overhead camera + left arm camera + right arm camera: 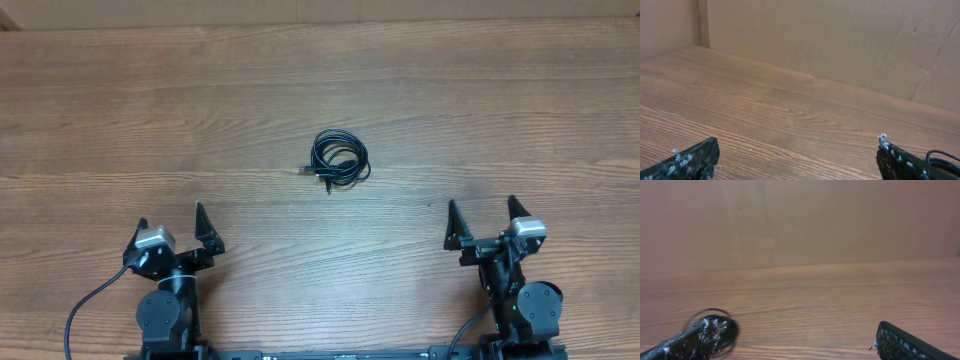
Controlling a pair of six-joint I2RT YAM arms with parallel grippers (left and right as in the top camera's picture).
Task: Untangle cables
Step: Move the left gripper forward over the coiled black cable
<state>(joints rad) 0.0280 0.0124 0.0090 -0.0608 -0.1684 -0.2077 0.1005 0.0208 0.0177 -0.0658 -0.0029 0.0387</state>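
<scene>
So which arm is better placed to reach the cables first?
Right, marginally: the right tool, open, sits slightly nearer the cables than the left tool, also open.

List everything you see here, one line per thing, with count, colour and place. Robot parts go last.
cable coil: one small bundle, black, middle of the table; number of wires in it cannot be told
table: one, brown wood grain, under everything
back panel: one, plain tan, along the far edge
arm cords: two, thick black, near edge by each arm base
left gripper: one, black, near left, open, empty
right gripper: one, black, near right, open, empty
</scene>
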